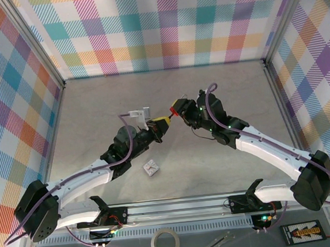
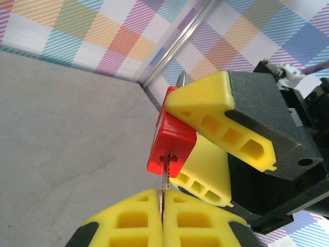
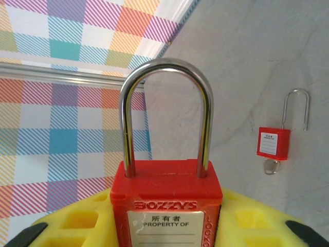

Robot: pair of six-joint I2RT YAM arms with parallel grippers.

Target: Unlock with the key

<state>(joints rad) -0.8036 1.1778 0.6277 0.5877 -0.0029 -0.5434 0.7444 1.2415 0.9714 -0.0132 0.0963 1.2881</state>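
Near the middle of the grey surface (image 1: 94, 106) the two arms meet tip to tip. The right jaws are clenched on the body of a red padlock (image 3: 167, 206), with one yellow pad (image 2: 216, 98) on each narrow side. Its steel shackle (image 3: 167, 103) stands clear beyond the pads, and both legs seat in the body. In the top view the padlock (image 1: 178, 107) is held up off the surface, just at 1 o'clock from the left jaws. The left jaws are clamped tight on a key (image 2: 164, 177), which is pinched between their own yellow fingertips (image 2: 128, 216). In the left wrist view its blade runs toward 12 o'clock and enters the slot in the padlock's bottom face; how deep it sits cannot be told. In the right wrist view a second padlock (image 3: 273, 141), also red, lies flat on the surface at 3 o'clock from the held one, well apart. Its long shackle points to 12 o'clock, and a second key (image 3: 271, 167) is at its 6 o'clock end.
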